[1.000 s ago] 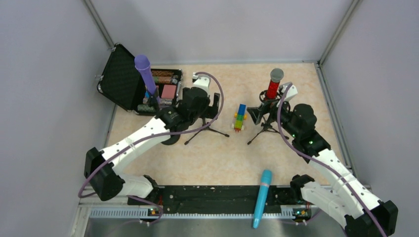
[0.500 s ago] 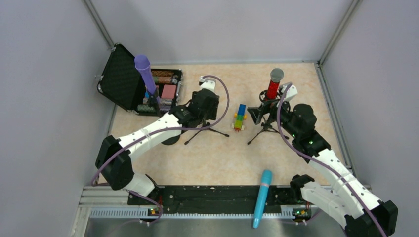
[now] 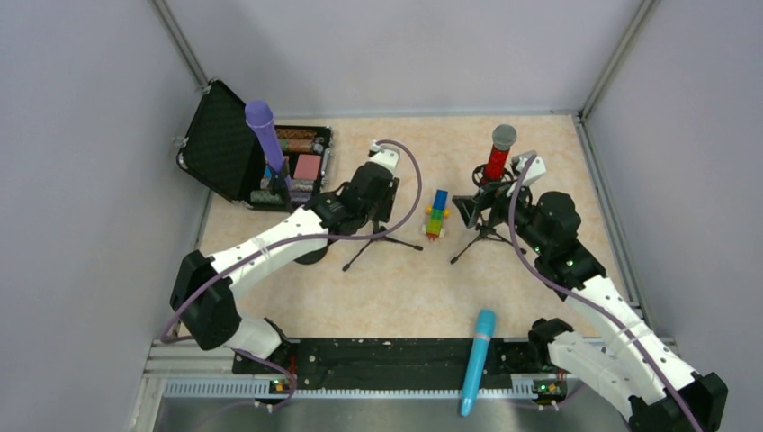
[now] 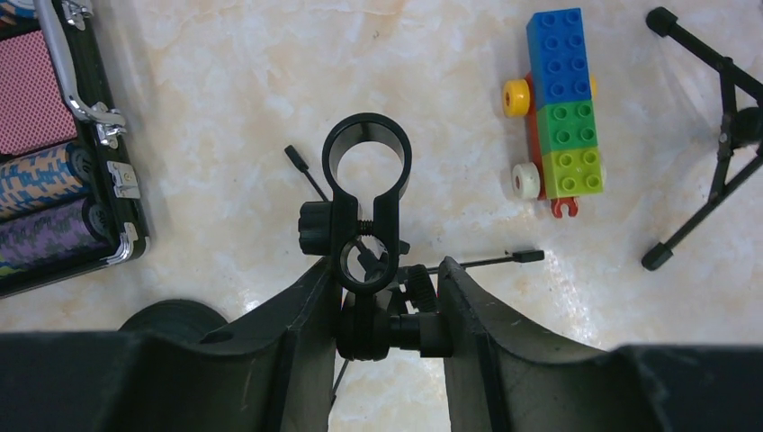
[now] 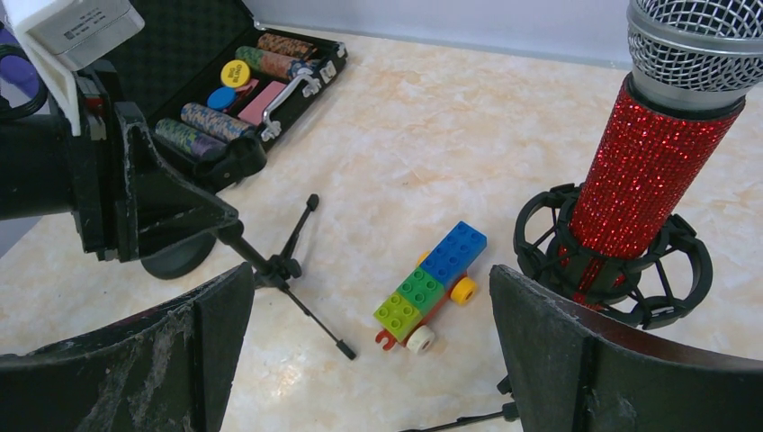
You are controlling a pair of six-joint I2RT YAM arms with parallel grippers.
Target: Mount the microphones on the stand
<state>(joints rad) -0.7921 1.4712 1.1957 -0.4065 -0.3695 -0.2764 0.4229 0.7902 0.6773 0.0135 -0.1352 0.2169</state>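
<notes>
A small black tripod stand is at mid-table, its empty ring clip pointing up. My left gripper is shut on the stand's head, one finger on the clamp disc and the other on the knob. The red glitter microphone sits upright in the shock mount of the right tripod stand. My right gripper is open just left of it, holding nothing. The purple microphone stands tilted by the case. The cyan microphone lies at the near edge.
A multicoloured block toy lies between the two tripods. An open black case with poker chips sits at the back left. A black round base rests under the left arm. Grey walls enclose the table.
My left gripper has moved down onto the middle stand and closed its fingers on the stand's head. The stand's legs have shifted slightly right. The right arm has barely moved.
</notes>
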